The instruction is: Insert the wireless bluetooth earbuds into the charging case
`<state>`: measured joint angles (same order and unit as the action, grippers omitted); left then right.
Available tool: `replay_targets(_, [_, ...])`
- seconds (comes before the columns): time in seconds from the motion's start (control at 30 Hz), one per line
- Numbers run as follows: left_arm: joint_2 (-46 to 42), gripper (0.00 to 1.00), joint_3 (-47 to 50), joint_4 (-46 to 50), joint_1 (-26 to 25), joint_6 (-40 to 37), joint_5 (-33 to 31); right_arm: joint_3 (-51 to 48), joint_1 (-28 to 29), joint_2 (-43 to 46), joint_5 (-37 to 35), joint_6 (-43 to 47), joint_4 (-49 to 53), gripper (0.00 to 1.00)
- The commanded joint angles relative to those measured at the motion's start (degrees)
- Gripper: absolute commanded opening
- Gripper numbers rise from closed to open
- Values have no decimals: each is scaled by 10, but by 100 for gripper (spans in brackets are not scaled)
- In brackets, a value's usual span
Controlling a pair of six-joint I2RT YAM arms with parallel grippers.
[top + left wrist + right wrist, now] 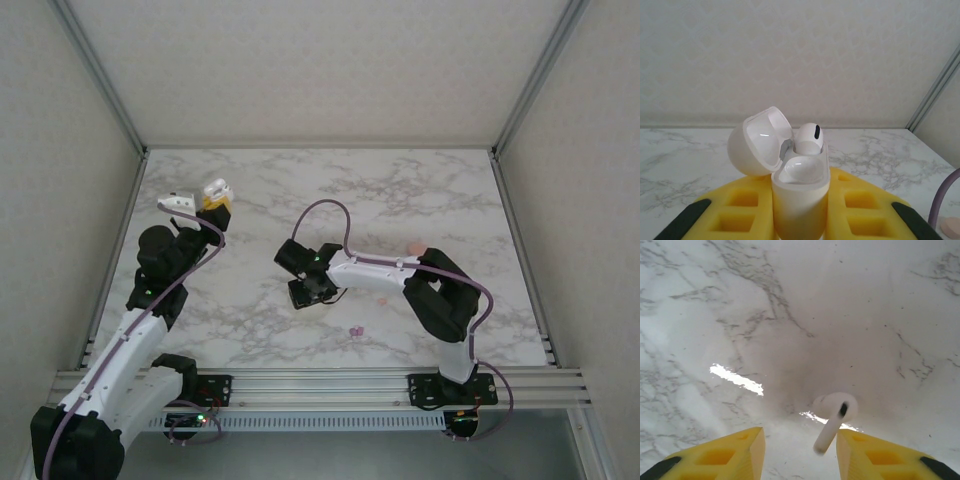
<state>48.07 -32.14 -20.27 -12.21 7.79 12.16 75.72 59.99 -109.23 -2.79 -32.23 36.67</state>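
One earbud [809, 137] seated in open charging case [800, 215], held by left gripper [799, 195] | another earbud [834, 417] flanked, untouched, by parted right gripper [799, 440]

Charging case [801, 205] bottom beyond lower edge

The charging case [800, 200] is smooth, glossy white plastic; the earbud [831, 407] looks alike. The marble-patterned tabletop [420, 190] shines faintly; the near rail [330, 385] is ribbed metal.

Bright, even, diffuse light from above. White glare streak on the marble table [865, 315] in the right wrist view, with soft grey shadow around the earbud [836, 410]. Small highlights inside the open case [800, 195]. Slight softness along bottom edges.
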Motion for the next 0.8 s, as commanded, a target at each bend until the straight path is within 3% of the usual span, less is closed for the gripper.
replay_targets(0.0, [-3, 13, -21, -2, 5, 9, 16, 4, 7, 38, 2, 14, 17, 40])
replay_targets(0.13, [-6, 13, -19, 0, 5, 9, 15, 11, 6, 32, 5, 32, 25, 40])
replay_targets(0.37, [-8, 13, -19, 3, 6, 10, 10, 24, -6, 14, -53, 3, 34, 40])
replay_targets(0.6, [-8, 13, -22, 7, 6, 6, 10, 18, -30, -9, 46, -41, -38, 40])
replay_targets(0.77, [-8, 13, -25, 12, 5, 1, 5, 39, -30, -38, 46, -56, -28, 42])
